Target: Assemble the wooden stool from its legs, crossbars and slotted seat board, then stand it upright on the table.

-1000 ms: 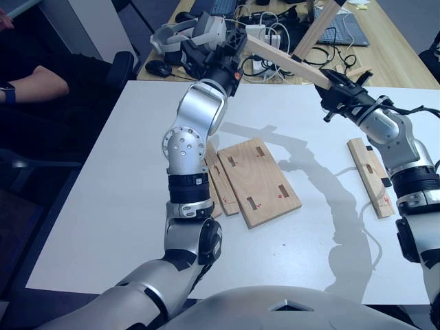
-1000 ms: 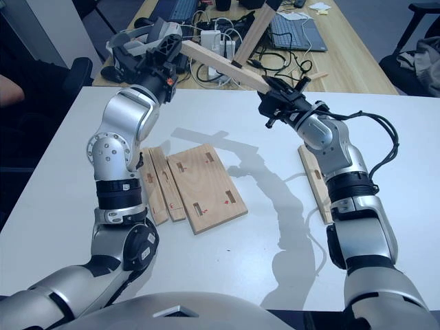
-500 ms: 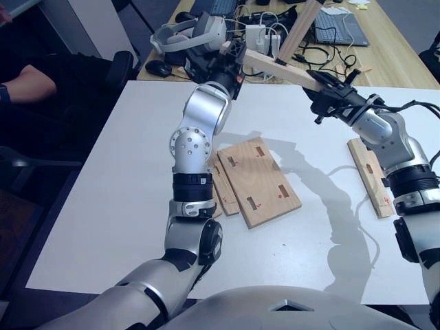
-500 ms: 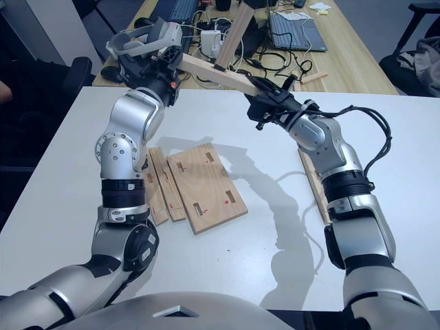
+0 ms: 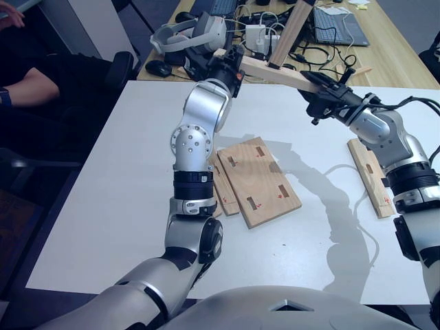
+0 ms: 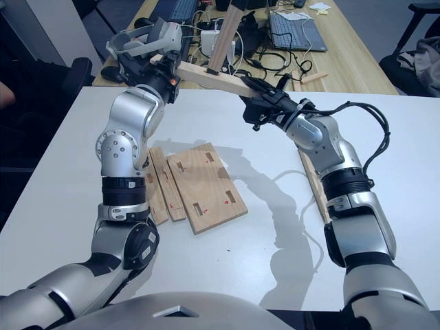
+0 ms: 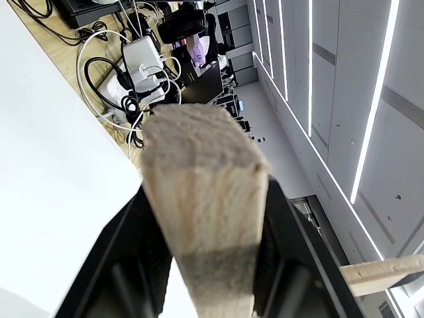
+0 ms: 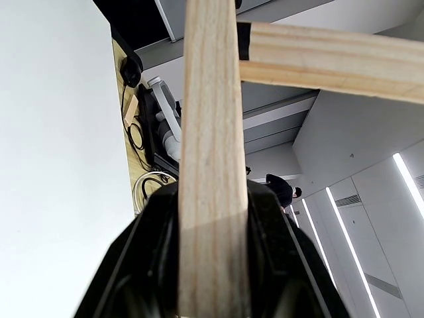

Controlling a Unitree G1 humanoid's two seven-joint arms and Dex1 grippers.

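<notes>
A long wooden bar [image 5: 271,69] hangs above the table's far edge, with a second wooden piece [image 5: 290,31] rising from its middle. My left gripper [image 5: 230,63] is shut on the bar's left end [image 7: 205,199]. My right gripper [image 5: 322,86] is shut on the right end [image 8: 211,165]; the crossing piece [image 8: 331,59] shows beyond it. The slotted seat board [image 5: 258,180] lies flat mid-table, with two wooden slats [image 5: 221,184] against its left side. Another slotted slat [image 5: 370,175] lies at the right, under my right forearm.
The white table [image 5: 110,206] has free room at the left and along the front. Behind its far edge stands a wooden desk [image 5: 392,48] crowded with a headset [image 5: 185,34], cables, a mouse and a laptop.
My right gripper has carried the bar leftward. The upright piece has swung left with it. The parts on the table have not moved.
</notes>
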